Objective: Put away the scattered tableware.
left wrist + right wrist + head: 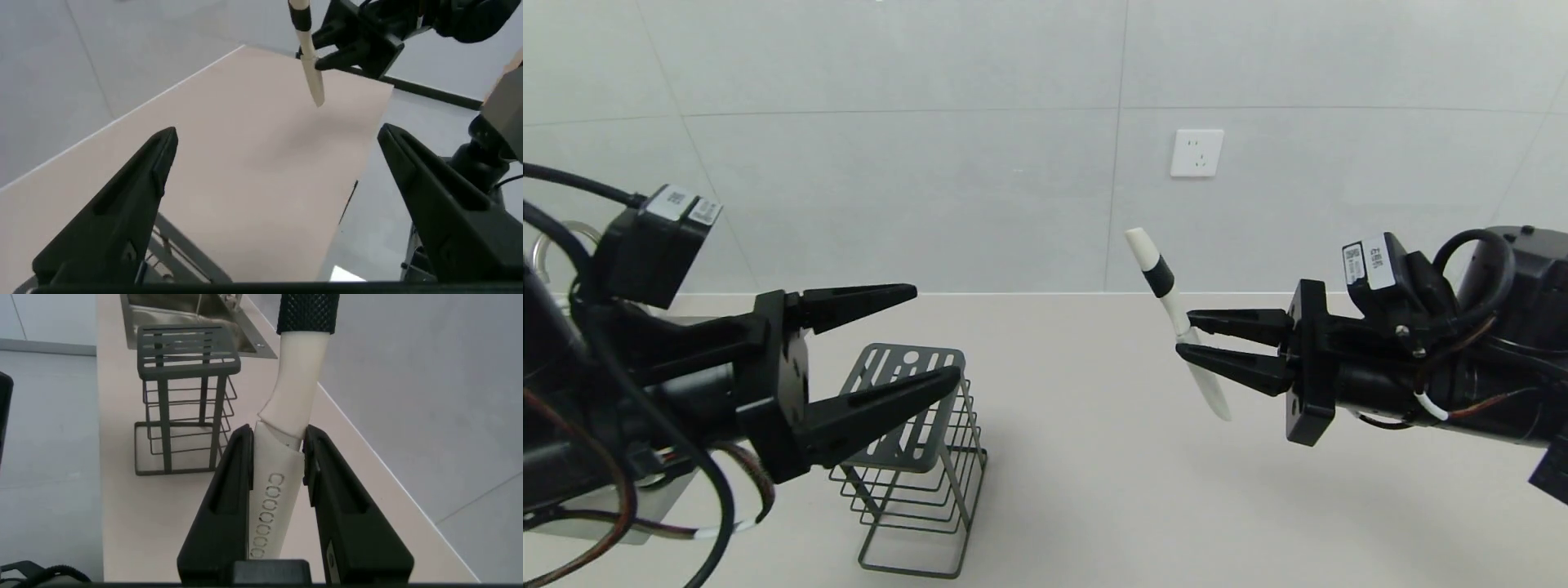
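We are seeing the right gripper [1184, 332] keeping its two fingers closed on a white knife [1170, 302], which it is gripping just where the handle meets the blade. The knife is hanging in the air above the right half of the bench [1094, 457]. It is tilting, with the handle rising toward the wall and the blade tip pointing down at the surface without touching it. A black band is circling the handle near its upper end.

The left gripper [937, 331] is hovering over the left part of the bench with its fingers spread wide and nothing between them. Just beneath it a dark wire cutlery rack [894, 359] with a slotted top plate is standing upright on the bench.

From the right wrist we are noticing a row of small oval holes along the blade and a rough texture on the black band. A sink [176, 310] is lying just beyond the rack at the far left end of the bench. From the left wrist we are looking across bare bench to the knife, well apart from the open fingers. A wall socket [1197, 153] is sitting on the tiles behind.
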`<state>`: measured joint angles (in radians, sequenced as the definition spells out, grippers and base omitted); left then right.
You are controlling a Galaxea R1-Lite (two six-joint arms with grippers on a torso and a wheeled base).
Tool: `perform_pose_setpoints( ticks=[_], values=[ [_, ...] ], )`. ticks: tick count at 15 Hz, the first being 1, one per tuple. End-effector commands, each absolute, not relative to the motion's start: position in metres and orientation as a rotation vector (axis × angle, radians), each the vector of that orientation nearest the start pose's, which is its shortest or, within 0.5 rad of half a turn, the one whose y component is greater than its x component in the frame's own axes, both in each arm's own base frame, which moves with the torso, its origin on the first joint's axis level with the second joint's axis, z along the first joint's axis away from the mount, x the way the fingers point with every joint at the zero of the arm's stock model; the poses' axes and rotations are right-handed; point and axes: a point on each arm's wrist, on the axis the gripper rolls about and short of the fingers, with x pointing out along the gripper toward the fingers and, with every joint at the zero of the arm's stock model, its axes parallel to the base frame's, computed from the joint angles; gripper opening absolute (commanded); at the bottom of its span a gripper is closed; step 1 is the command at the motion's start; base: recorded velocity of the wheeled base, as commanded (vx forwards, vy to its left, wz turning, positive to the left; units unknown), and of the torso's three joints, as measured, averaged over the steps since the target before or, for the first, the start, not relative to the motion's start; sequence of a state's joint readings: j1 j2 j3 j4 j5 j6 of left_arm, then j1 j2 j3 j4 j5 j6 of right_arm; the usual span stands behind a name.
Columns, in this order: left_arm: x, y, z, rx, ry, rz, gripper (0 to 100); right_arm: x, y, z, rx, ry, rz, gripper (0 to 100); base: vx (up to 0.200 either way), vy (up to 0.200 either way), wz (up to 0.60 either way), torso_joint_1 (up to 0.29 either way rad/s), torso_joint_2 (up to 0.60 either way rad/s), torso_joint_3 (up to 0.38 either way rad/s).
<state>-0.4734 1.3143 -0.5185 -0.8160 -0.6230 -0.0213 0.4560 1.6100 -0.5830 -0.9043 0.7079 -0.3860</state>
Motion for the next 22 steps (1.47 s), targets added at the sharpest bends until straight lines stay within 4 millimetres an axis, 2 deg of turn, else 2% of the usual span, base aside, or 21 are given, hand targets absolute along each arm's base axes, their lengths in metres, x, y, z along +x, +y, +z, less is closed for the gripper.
perform_pose_setpoints(
  ticks=[1,3,6,8,11,18,22],
  values=[
    [0.187,-0.128,0.211,-0.034,0.014,-1.163,100,0.232,0.130,0.177,-0.325,-0.104,1.169,0,0.000,0.000,0.00,0.000,0.00,0.000],
    [0.192,-0.146,0.205,-0.054,0.029,-1.196,100,0.235,0.132,0.178,-0.323,-0.114,1.167,0,0.000,0.000,0.00,0.000,0.00,0.000],
    [0.209,-0.174,0.211,-0.083,0.006,-1.199,100,0.242,0.137,0.181,-0.324,-0.129,1.169,0,0.000,0.000,0.00,0.000,0.00,0.000],
    [0.216,-0.183,0.215,-0.088,-0.035,-1.184,100,0.245,0.139,0.180,-0.324,-0.128,1.169,0,0.000,0.000,0.00,0.000,0.00,0.000],
    [0.217,-0.196,0.217,-0.098,-0.072,-1.217,100,0.247,0.140,0.181,-0.325,-0.132,1.167,0,0.000,0.000,0.00,0.000,0.00,0.000],
    [0.248,-0.224,0.215,-0.175,-0.208,-1.209,100,0.248,0.146,0.192,-0.320,-0.196,1.173,0,0.000,0.000,0.00,0.000,0.00,0.000],
    [0.250,-0.247,0.216,-0.239,-0.267,-1.217,100,0.250,0.153,0.195,-0.320,-0.210,1.189,0,0.000,0.000,0.00,0.000,0.00,0.000]
  ],
)
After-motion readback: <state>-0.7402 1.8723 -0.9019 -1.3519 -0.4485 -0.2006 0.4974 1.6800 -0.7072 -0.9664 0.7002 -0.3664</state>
